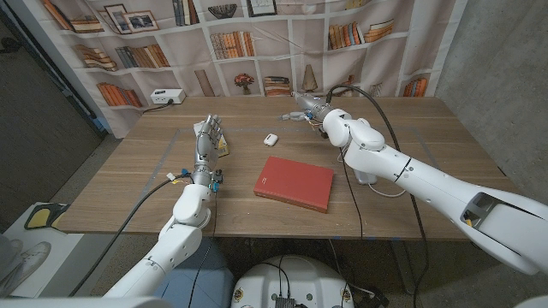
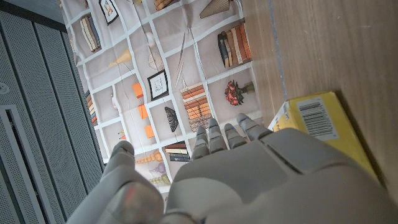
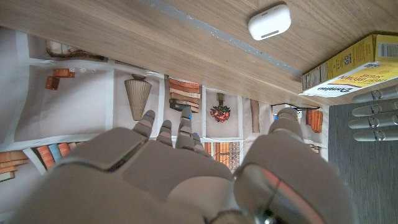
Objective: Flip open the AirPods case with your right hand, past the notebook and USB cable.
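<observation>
The white AirPods case (image 1: 271, 139) lies closed on the table's middle, just beyond the red notebook (image 1: 294, 182). In the right wrist view the AirPods case (image 3: 269, 22) shows its lid seam shut. My right hand (image 1: 306, 109) hovers over the far side of the table, behind and to the right of the case, fingers stretched out and holding nothing. The right hand (image 3: 186, 168) is apart from the case. A white USB cable (image 1: 378, 181) loops on the table under my right forearm. My left hand (image 1: 208, 137) points level toward the backdrop with its fingers spread, holding nothing.
A yellow box (image 1: 223, 146) lies beside my left hand, seen as the yellow box (image 2: 317, 121) and yellow box (image 3: 351, 65) from the wrists. A white power strip (image 1: 167, 97) sits at the far left edge. A bookshelf backdrop (image 1: 257, 43) stands behind the table.
</observation>
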`<state>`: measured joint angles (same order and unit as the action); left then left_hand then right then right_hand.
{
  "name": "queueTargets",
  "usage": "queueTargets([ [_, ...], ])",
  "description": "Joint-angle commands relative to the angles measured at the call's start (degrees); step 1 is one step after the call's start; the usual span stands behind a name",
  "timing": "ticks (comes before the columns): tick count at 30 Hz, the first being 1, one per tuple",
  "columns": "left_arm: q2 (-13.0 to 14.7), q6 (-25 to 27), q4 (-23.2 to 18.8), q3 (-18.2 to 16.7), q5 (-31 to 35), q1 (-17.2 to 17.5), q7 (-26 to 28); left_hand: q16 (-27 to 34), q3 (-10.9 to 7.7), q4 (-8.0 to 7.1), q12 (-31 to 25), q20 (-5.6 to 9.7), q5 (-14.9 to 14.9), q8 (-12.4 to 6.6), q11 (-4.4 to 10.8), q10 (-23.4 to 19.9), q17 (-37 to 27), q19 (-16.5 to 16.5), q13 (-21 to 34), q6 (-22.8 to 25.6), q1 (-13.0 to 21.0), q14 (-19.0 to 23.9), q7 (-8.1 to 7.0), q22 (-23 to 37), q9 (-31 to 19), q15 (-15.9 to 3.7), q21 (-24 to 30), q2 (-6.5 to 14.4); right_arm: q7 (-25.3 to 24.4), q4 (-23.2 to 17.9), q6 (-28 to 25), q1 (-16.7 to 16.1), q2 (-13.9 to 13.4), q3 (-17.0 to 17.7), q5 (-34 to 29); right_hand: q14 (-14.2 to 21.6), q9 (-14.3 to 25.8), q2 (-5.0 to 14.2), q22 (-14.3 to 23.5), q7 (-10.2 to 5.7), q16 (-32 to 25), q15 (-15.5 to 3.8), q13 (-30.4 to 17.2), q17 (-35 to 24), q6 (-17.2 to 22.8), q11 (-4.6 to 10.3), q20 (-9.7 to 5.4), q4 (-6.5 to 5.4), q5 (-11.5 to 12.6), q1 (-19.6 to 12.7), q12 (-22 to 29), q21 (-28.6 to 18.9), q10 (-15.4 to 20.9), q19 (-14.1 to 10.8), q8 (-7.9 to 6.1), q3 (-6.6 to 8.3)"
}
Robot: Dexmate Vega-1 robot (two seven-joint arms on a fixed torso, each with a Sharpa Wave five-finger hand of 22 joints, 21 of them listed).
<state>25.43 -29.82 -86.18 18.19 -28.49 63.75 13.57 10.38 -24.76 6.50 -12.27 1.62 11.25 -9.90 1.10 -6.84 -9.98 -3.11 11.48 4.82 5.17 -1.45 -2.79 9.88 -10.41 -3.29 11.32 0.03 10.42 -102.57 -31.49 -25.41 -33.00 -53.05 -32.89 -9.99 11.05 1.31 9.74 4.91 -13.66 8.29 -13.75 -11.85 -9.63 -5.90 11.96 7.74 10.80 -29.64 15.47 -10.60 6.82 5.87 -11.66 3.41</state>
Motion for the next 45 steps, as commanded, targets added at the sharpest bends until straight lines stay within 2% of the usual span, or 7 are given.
queueTargets([
  [1,0.1,-0.9,-1.5,0.1,1.9,1.2,1.1,0.0,0.01,0.43,0.9,-0.45,0.3,-1.04,-0.33,2.6,-0.1,-0.5,0.0,1.7,0.4,-0.1,0.25,0.1,0.0,0.26,-0.1,0.2,1.1,-0.6,-0.7,0.5,0.4,-0.8,-1.3,-1.9,0.3,0.25,0.1,0.22,0.0,-0.17,-0.3,-0.1,-8.8,-0.13,0.07,0.06,-0.1,-0.7,0.0,-0.3,0.1,-0.2,-0.13,0.25],
  [3,0.0,-1.0,-1.8,0.0,2.5,1.5,1.6,0.2,0.00,0.48,1.0,-0.43,0.3,-0.99,-0.16,3.1,-0.1,-0.6,0.0,1.6,0.5,0.4,0.11,0.1,0.0,0.42,-0.1,0.2,1.2,-0.5,-0.6,0.6,0.5,-1.0,-1.5,-1.8,0.3,0.26,0.1,0.21,0.0,-0.23,-0.3,-0.1,-8.8,-0.12,0.02,0.06,-0.1,-0.8,0.0,-0.4,0.1,-0.3,-0.14,0.26],
  [5,-0.2,-0.9,-2.4,-0.1,3.3,1.9,2.7,0.3,-0.02,0.68,0.9,-0.83,0.2,0.05,-0.17,3.6,-0.1,-0.8,0.0,-1.7,0.8,0.8,-1.53,0.1,0.0,0.66,-0.1,0.3,1.4,-0.4,-0.8,0.9,0.7,-1.6,-2.3,-1.7,0.3,0.33,0.1,0.22,-0.1,-0.39,-0.3,-0.1,-8.8,-0.12,-0.17,0.08,-0.1,-0.8,-0.1,-0.5,0.0,-0.6,-0.14,0.32],
  [8,0.2,-0.8,-3.1,-0.4,3.7,2.3,3.0,0.6,-0.01,0.85,1.1,-1.00,0.2,0.09,0.21,4.8,-0.1,-1.1,0.0,-3.5,1.0,1.8,-1.99,0.1,0.0,0.85,0.0,0.4,1.6,-0.2,-0.9,1.1,1.1,-1.9,-2.9,-1.6,0.3,0.40,0.1,0.23,-0.1,0.05,-0.4,-0.1,-8.9,-0.14,-0.41,0.12,-0.1,-1.0,-0.2,-0.7,-0.1,-1.3,-0.09,0.41],
  [19,1.2,0.1,-4.6,-0.5,3.4,3.5,2.2,0.6,0.06,0.98,0.6,-1.43,0.1,-0.98,-0.05,4.2,-0.1,-1.2,0.0,-1.4,1.1,2.5,-1.76,0.1,0.0,1.24,-0.1,0.4,2.5,0.6,-0.4,1.9,2.1,-2.7,-3.7,-3.1,0.3,1.41,0.1,0.13,0.6,0.28,-0.7,-0.1,-10.4,-1.24,0.03,0.78,-0.3,-3.2,-1.9,-0.6,-3.6,-2.1,0.23,1.63],
  [29,1.6,-0.2,-5.1,-0.4,3.4,3.9,1.4,0.6,0.09,0.99,0.3,-1.33,0.1,-1.14,-0.45,3.8,-0.1,-1.4,0.0,-0.7,1.1,3.0,-2.58,0.1,0.0,1.48,-0.1,0.4,5.2,2.2,-0.2,3.9,3.5,-4.0,-4.3,-3.5,0.4,1.47,0.1,1.60,0.9,1.84,-1.0,-0.1,-12.4,-3.52,0.11,1.25,-0.4,-4.9,-2.1,-0.3,-3.9,-1.6,0.60,2.36],
  [45,1.5,-1.3,-4.8,-0.5,3.1,4.8,0.8,0.5,-0.02,1.06,0.2,-1.38,0.0,-1.03,-0.48,3.6,-0.1,-1.4,0.0,-0.7,1.4,3.0,-2.27,0.1,0.0,1.41,-0.1,0.7,8.3,5.5,-2.6,7.1,7.1,-8.1,-8.9,-3.6,0.4,2.88,0.1,1.27,0.9,2.19,-2.8,-0.2,-14.9,-3.56,-0.10,2.11,-0.1,-10.2,-1.1,-0.3,-3.6,-1.6,0.40,5.05],
])
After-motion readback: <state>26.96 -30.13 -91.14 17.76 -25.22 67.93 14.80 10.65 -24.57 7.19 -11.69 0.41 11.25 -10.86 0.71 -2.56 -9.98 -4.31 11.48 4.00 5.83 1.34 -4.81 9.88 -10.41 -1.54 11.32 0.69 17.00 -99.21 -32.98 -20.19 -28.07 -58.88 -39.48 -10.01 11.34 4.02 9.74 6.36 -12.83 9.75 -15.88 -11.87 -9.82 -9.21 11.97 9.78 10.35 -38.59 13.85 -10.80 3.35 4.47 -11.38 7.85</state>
